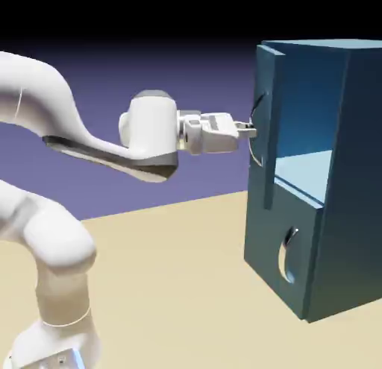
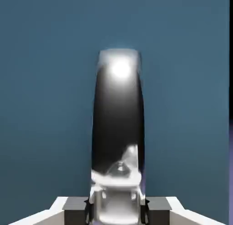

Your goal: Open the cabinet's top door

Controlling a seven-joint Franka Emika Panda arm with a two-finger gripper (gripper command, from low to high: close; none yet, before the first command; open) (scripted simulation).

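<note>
The gripper (image 1: 250, 129) is clamped narrowly on the curved, glossy silver handle (image 2: 118, 128) of the flat teal top door (image 1: 262, 136), which stands ajar from the boxy cabinet (image 1: 351, 174).

teal-blue cabinet (image 1: 351, 174), silver handle (image 2: 118, 128), pale blue inside, white claw (image 1: 246, 129).

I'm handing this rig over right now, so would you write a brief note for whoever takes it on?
Gripper: shut on the top door's handle, which fills the gap between the finger tips in the hand view.
Top door: already drawn away from the cabinet, with the pale blue inside showing. Lower panel is closed.
Done: handle grasped, door partly open.
Left: probably pull further to open it fully, then release.
</note>
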